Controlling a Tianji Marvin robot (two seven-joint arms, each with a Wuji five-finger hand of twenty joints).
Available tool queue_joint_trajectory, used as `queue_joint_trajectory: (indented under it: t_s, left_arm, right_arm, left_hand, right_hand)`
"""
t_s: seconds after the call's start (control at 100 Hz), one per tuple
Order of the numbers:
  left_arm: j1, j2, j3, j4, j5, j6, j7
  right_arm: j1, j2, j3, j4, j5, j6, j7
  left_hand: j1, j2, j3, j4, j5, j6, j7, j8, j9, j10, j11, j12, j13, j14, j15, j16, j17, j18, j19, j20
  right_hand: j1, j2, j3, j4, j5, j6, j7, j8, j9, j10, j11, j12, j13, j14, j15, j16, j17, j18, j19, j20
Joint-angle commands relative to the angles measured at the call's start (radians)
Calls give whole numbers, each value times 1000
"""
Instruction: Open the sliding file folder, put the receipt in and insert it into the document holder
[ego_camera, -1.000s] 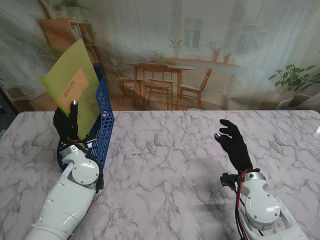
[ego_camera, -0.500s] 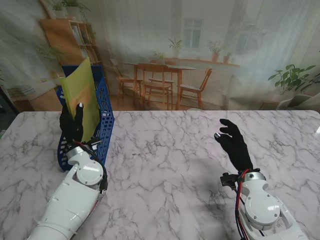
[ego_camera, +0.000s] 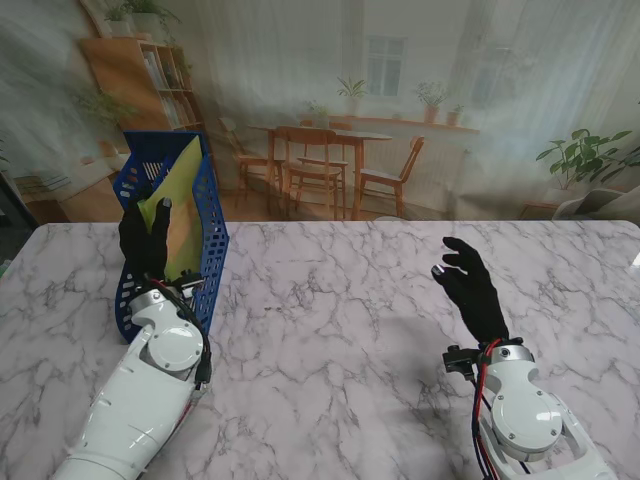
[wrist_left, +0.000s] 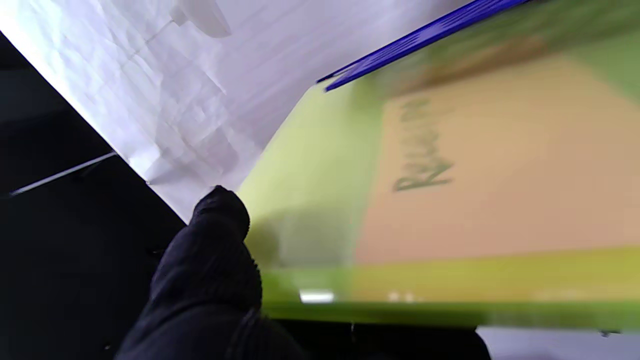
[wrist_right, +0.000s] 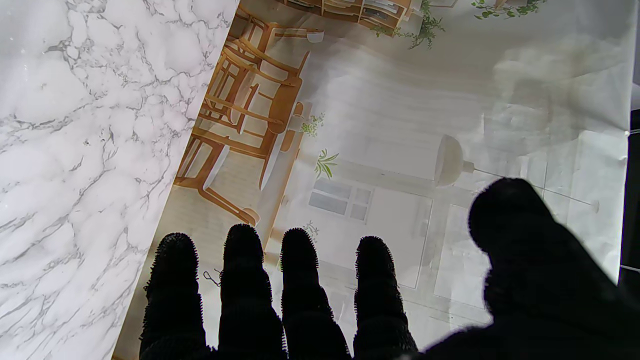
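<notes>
The yellow-green file folder (ego_camera: 183, 205) stands deep inside the blue mesh document holder (ego_camera: 210, 255) at the table's left, only its upper part showing above the rim. My left hand (ego_camera: 145, 245) is part open, letting go of the folder, thumb against its near face. In the left wrist view the folder (wrist_left: 320, 200) fills the frame, with the tan receipt (wrist_left: 500, 165) showing through it and the holder's blue rim (wrist_left: 415, 40) beyond. My right hand (ego_camera: 468, 287) hovers over the table's right half, open, fingers spread and nothing in it; its fingers (wrist_right: 245, 280) show against the backdrop.
White marble table (ego_camera: 330, 320) stretches between the two arms. A printed room backdrop (ego_camera: 400, 100) hangs along the far edge of the table. The holder stands close to the table's left edge.
My left hand has opened wider, and the folder has slid down deeper into the holder. The folder now sits mostly inside. The right hand has barely moved.
</notes>
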Motion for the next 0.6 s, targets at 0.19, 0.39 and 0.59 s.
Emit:
queue_joint_trajectory:
  t_s: [0.19, 0.39, 0.59]
  left_arm:
    - [29, 55, -65, -233, 53, 41, -120]
    - [52, 87, -109, -449, 66, 117, -233]
    - [102, 111, -109, -650, -21, 148, -387]
  right_arm:
    - [-4, -1, 6, -2, 7, -10, 4]
    - [-2, 1, 8, -3, 9, -14, 13]
    - [11, 9, 2, -12, -23, -23, 30]
  left_hand:
    - [-7, 20, -5, 24, -28, -4, -17, -3, -30, -35, 3, -2, -28, -11, -27, 3, -19, -71, -25, 24]
    - [5, 36, -4, 22, -9, 3, -19, 1, -16, -26, 0, -5, -27, -3, -27, 5, -23, -62, -27, 28]
    - [6, 58, -28, 5, 74, -39, -39, 43, -47, -25, -49, -32, -81, 4, -89, 3, -101, -5, -99, 10]
  right_hand:
    - [5, -3, 14, 9, 12, -3, 3, 2, 17, -16, 11, 3, 15, -35, 15, 3, 1, -31, -18, 16]
    - [6, -4, 12, 10, 27, -2, 6, 1, 18, -14, 8, 2, 13, -35, 13, 2, 0, -30, -20, 16]
    - [8, -17, 16, 11, 165, 8, 2, -12, 23, -24, -15, -8, -19, -29, -20, -14, -7, -36, -34, 11]
